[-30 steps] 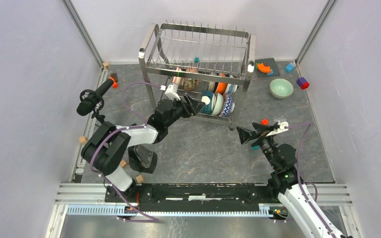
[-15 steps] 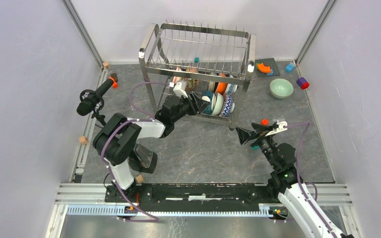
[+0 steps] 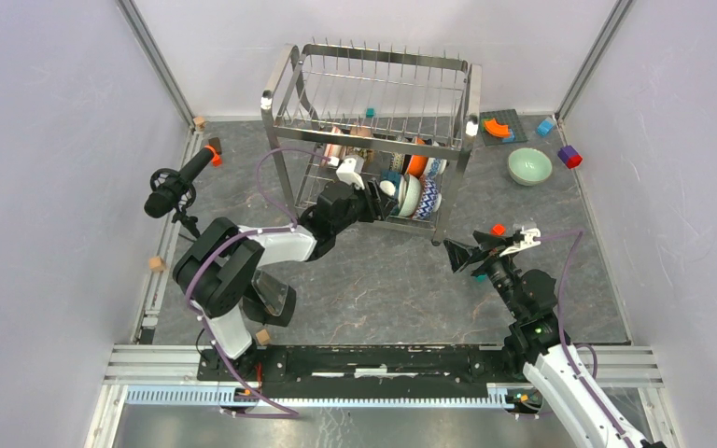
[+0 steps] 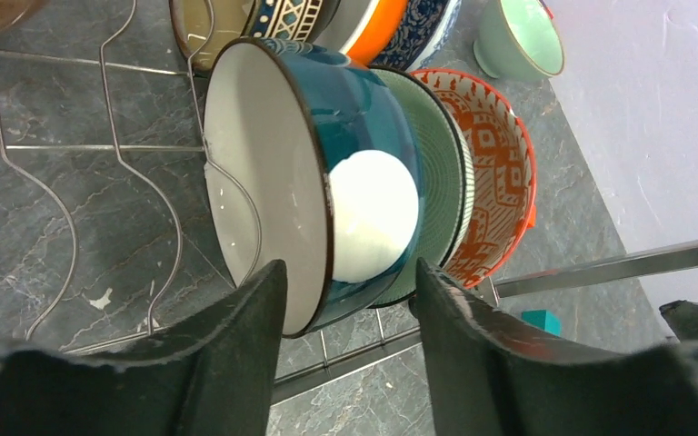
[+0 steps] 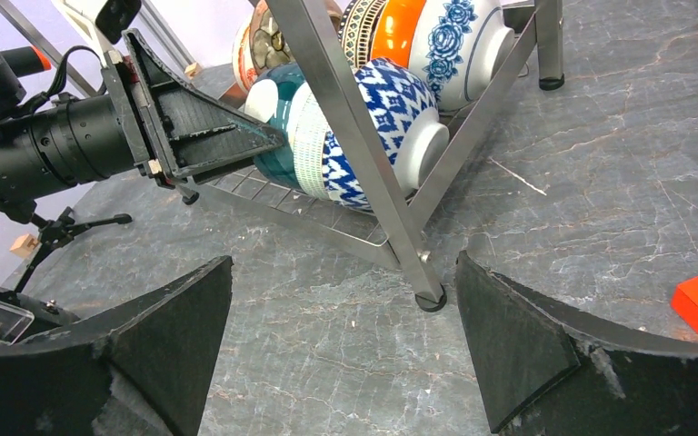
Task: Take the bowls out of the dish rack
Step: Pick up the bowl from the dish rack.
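Left fingers (image 4: 245,363) straddle the teal bowl (image 4: 354,118) (right fingers (image 5: 164,336) wide apart).

- Bright, even, diffuse light fills the enclosure; shadows under the dish rack (image 3: 471,103) and arms are faint and soft-edged.
- Small white glints sit on the rack's steel tubes, strongest at its right near post.
- The teal bowl (image 4: 363,100) carries a dull sheen.
- Both wrist views are sharp mid-frame; the left gripper's fingers (image 4: 227,363) read as near-black, slightly soft.
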### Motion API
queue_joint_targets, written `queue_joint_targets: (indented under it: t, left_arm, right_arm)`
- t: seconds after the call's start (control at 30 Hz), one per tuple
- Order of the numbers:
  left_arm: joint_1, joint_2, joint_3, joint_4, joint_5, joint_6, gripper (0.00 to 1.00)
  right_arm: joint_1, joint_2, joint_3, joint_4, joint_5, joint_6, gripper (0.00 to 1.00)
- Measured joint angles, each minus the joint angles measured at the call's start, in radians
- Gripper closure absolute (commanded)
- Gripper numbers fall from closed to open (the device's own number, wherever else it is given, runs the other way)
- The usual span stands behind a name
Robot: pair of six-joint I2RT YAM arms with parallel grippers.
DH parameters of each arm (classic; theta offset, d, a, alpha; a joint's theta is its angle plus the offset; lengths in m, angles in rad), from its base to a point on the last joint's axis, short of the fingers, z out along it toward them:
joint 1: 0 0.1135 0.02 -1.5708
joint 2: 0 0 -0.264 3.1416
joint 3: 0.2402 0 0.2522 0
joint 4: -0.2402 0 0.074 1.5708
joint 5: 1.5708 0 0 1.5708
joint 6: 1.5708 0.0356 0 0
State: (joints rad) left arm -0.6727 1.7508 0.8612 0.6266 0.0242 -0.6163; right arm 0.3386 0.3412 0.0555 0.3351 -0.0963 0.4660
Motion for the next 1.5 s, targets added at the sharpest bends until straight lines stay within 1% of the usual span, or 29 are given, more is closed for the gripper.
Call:
queue_joint_targets:
  t: [0.13,0.3,0.6,1.03,1.2,1.5]
  left_arm:
    - [-0.009,0.0,0.015,-0.012,-0.009,0.016,0.54]
    - [-0.014,0.001,0.018,0.005,-0.005,0.023,0.75]
    - [-0.017,0.001,0.016,0.022,-0.006,0.042,0.98]
    - [0.005,0.005,-0.065,0.195,0.055,0.021,0.98]
    - [0.025,0.014,-0.106,0.278,0.065,-0.036,0.98]
    - [0.058,0.076,-0.149,0.476,0.092,-0.185,0.98]
  right_arm:
    - [0.0,-0.007,0.0,-0.001,0.0,-0.001,0.03]
    - [0.0,-0.011,0.0,-0.001,0.0,-0.008,0.03]
    - [0.0,-0.011,0.0,-0.001,0.0,-0.018,0.03]
    - [0.0,-0.011,0.0,-0.001,0.0,-0.018,0.03]
    - [0.0,-0.011,0.0,0.0,0.0,-0.018,0.03]
    - [0.0,-0.006,0.0,0.001,-0.001,-0.018,0.03]
